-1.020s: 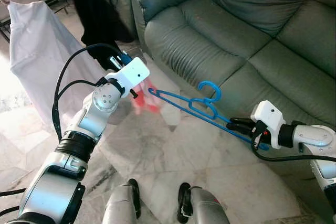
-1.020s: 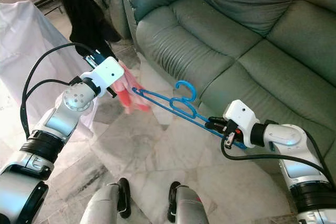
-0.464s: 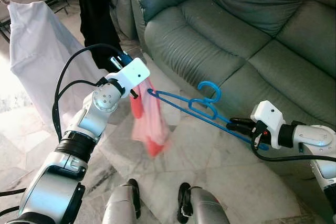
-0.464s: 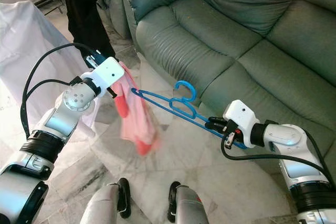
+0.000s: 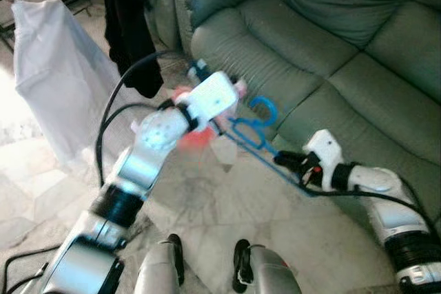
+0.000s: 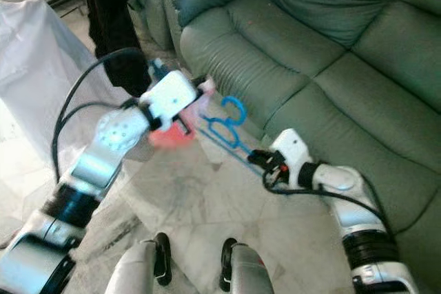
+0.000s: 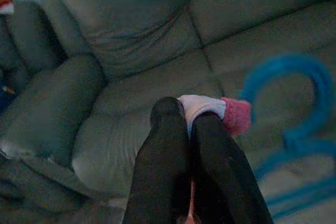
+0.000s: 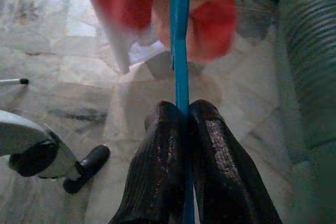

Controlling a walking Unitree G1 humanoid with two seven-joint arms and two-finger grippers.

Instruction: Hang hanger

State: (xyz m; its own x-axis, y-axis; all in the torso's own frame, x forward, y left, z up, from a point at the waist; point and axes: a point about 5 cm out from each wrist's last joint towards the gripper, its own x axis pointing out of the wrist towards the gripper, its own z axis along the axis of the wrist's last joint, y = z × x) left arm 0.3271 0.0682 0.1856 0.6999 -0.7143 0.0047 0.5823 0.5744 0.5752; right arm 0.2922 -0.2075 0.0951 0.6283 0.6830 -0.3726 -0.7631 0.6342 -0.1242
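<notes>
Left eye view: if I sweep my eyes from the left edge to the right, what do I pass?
White cloth → black garment → left gripper pinching a pink cloth → blue hanger → right gripper gripping the hanger's bar → green sofa seat cushions.

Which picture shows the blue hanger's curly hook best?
The left eye view: the blue hanger shows whole, hook and bar, running to the right pincer. The right eye view shows the same. The left wrist view catches a blurred hook beside the pink cloth in the left pincer. The right wrist view shows the bar.
</notes>
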